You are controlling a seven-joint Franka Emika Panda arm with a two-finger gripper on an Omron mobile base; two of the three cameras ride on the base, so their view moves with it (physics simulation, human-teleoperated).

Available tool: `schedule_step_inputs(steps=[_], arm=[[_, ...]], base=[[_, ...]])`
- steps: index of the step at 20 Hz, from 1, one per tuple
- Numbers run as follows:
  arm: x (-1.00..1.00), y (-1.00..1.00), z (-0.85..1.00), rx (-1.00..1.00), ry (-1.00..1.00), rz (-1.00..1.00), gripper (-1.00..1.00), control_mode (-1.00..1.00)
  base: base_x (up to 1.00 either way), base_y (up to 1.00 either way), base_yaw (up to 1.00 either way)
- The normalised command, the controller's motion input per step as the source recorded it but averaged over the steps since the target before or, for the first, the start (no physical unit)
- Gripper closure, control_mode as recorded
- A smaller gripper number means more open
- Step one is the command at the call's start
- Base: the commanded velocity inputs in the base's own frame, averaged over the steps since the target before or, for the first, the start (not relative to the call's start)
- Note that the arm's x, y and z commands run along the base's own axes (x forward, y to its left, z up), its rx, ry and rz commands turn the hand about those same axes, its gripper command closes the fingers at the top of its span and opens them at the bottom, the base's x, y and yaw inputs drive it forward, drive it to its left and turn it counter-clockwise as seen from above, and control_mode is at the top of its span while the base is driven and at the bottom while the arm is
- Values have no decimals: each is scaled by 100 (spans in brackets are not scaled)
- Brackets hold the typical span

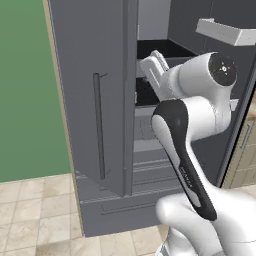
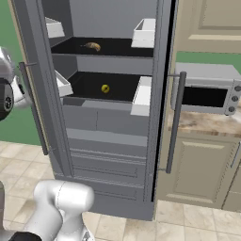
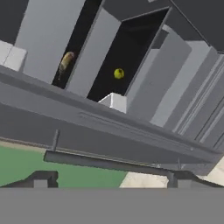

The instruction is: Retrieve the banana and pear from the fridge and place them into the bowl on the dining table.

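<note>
A white robot arm (image 1: 192,150) rises from the lower right before a dark grey fridge (image 1: 107,195), whose left door (image 1: 90,75) stands open with its long handle (image 1: 98,125) facing out. A white door bin (image 1: 225,31) shows at upper right. Green wall lies left, beige floor tiles (image 1: 30,220) below.
</note>
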Motion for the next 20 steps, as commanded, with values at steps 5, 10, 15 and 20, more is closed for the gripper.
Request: schedule_step_inputs(steps=[5,10,15,20], arm=[[0,-57,0,38,-3,2,-100,-100],[3,-48,0,41,-10,1,-100,-100],[5,-12,14,21,-2,1,-100,-100],[37,6,5,1,1,0,-100,-100]], base=[[0,0,0],[0,0,0],[0,0,0],[0,0,0]])
